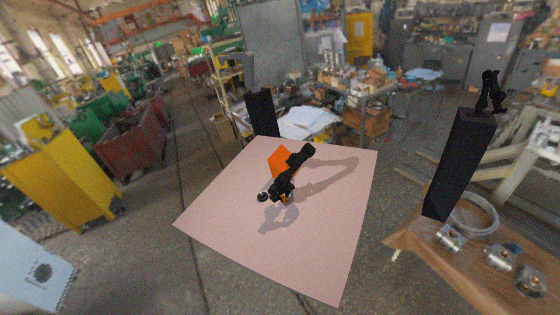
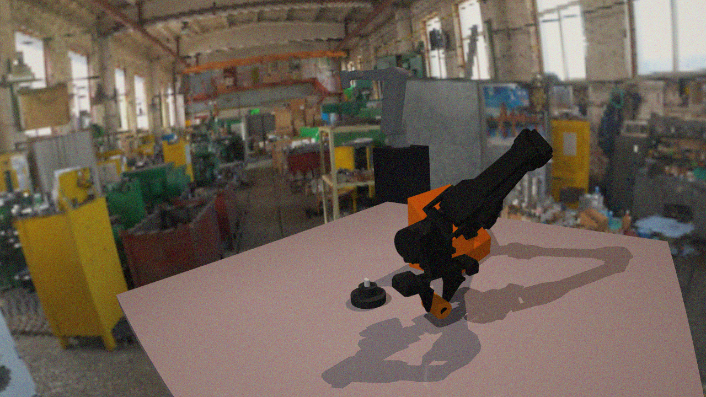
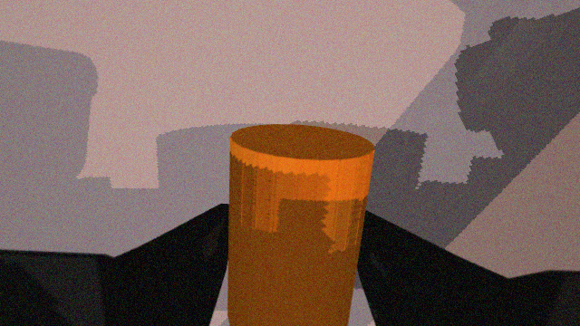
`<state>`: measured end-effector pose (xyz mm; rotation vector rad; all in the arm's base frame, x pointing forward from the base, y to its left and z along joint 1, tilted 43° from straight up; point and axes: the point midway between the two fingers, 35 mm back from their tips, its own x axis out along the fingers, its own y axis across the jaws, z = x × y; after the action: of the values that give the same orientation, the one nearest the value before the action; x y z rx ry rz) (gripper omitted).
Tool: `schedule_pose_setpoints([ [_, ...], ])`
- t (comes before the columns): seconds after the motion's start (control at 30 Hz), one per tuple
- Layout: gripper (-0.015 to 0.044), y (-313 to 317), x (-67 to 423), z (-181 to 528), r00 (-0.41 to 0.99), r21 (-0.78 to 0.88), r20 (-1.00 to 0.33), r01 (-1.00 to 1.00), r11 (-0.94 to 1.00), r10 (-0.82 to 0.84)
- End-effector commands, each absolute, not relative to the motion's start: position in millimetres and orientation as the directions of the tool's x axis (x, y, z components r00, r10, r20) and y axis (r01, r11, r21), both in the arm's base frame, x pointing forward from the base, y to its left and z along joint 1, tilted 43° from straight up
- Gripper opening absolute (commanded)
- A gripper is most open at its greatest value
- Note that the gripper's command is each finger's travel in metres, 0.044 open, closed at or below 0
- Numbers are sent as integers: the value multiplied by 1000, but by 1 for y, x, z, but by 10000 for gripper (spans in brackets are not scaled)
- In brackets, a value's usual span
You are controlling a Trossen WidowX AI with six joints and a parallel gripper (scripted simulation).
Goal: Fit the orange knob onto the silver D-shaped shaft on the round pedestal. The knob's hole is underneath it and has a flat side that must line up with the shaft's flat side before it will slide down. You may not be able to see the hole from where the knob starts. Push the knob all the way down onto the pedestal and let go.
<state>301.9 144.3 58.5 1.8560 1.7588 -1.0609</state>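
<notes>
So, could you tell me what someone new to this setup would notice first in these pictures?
Most likely the black arm bent low over the pink table, its claw shut on the orange knob, which lies tilted with its holed end facing the exterior camera. Just to the knob's left stands the black round pedestal with its bare silver shaft. Behind the arm sits a bright orange block.

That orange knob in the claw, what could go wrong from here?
1. The knob lies on its side in the gripper, hole facing outward, so it probably has to be turned upright before it can go down onto the shaft.
2. The hole's flat side may not match the shaft's, so the knob could jam on top.
3. The fingers hold a smooth round body; it might slip or roll while tilting.
</notes>
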Motion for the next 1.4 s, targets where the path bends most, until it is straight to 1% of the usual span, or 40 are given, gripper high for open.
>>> schedule_pose_setpoints([
  [0.0, 180, 144, 303, 61, -58, -118, -726, 992, -42, 686],
  [0.17, 180, 144, 303, 61, -58, -15, -726, 998, 68, 686],
  [0.47, 180, 144, 303, 61, -58, 5, -726, 996, 89, 686],
  [0.7, 180, 144, 303, 61, -58, 167, -726, 952, 257, 686],
  [0.93, 180, 144, 303, 61, -58, 320, -726, 853, 411, 686],
  [1.23, 180, 144, 303, 61, -58, 338, -726, 838, 428, 686],
  [1.37, 180, 144, 303, 61, -58, 405, -726, 769, 494, 686],
])
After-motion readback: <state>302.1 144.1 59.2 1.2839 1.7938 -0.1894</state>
